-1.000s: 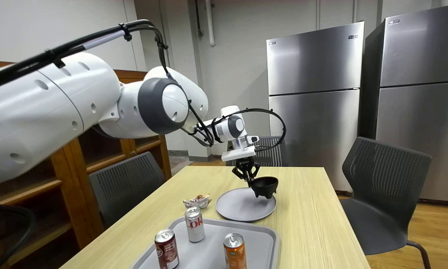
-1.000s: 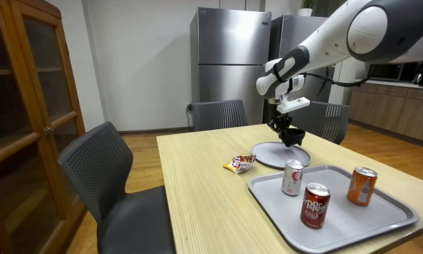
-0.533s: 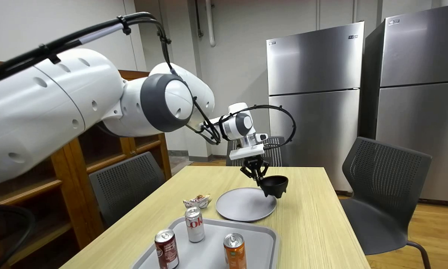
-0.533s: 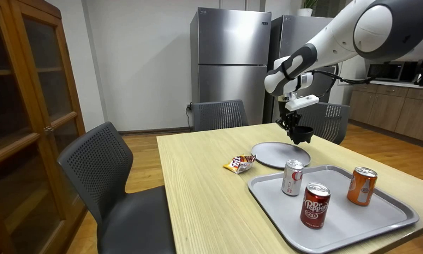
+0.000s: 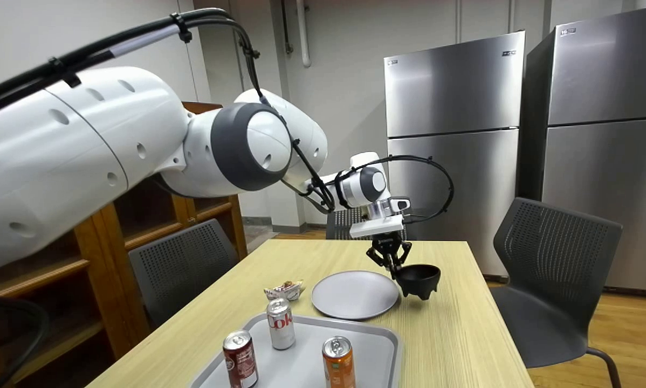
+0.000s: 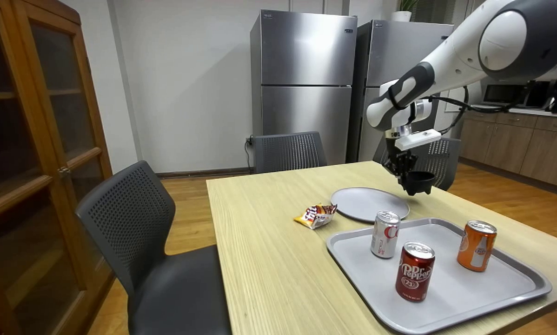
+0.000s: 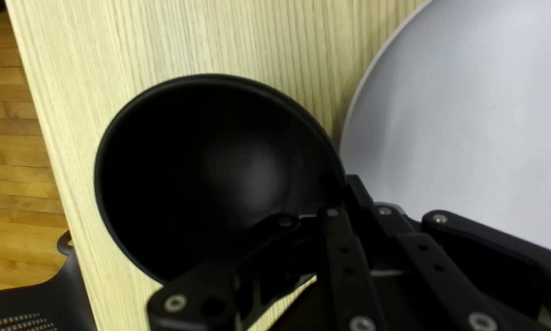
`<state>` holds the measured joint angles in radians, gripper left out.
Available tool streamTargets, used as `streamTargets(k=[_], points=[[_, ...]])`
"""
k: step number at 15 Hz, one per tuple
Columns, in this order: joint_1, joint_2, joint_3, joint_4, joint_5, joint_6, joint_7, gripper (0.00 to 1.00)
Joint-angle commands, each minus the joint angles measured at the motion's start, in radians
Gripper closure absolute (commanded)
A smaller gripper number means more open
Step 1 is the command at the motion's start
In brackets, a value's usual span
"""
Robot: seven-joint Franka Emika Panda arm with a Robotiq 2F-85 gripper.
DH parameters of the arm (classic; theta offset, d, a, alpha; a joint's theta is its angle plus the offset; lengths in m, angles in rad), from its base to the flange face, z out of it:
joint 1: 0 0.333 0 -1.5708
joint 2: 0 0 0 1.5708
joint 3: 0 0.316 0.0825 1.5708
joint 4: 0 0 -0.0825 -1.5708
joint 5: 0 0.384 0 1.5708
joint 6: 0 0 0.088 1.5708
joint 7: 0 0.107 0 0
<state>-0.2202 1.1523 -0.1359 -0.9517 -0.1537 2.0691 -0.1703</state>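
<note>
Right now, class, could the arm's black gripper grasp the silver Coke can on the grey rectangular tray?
Probably not: the gripper holds a round black bowl; above the silver can, the way looks free.

Glossy white arm [image 5: 80,143], grey bands [image 5: 232,145], black cables [image 5: 21,84], screw-studded black pincer [image 7: 343,186]

Wrist view down into bowl [image 7: 215,170]

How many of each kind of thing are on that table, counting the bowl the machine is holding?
Soda cans: 3 (silver Coke can, Dr Pepper can, orange can)
Black footed bowl: 1, held by its rim in the jaws
Round gray plate: 1
Gray serving tray: 1
Snack packet: 1
Total: 7
</note>
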Motion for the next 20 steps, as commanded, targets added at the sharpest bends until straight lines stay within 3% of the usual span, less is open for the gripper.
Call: streamTargets(k=[1, 12, 13, 15, 20], points=[[-0.025, -0.051, 0.002, -0.077, 0.01, -0.002, -0.007, 0.98], [-0.062, -0.068, 0.004, -0.136, 0.008, 0.005, -0.007, 0.96], [-0.061, -0.075, 0.004, -0.145, 0.008, 0.005, -0.007, 0.67], [-0.059, -0.097, 0.003, -0.172, 0.006, 0.012, -0.005, 0.6], [-0.048, -0.198, 0.001, -0.293, -0.001, 0.041, -0.002, 0.22]])
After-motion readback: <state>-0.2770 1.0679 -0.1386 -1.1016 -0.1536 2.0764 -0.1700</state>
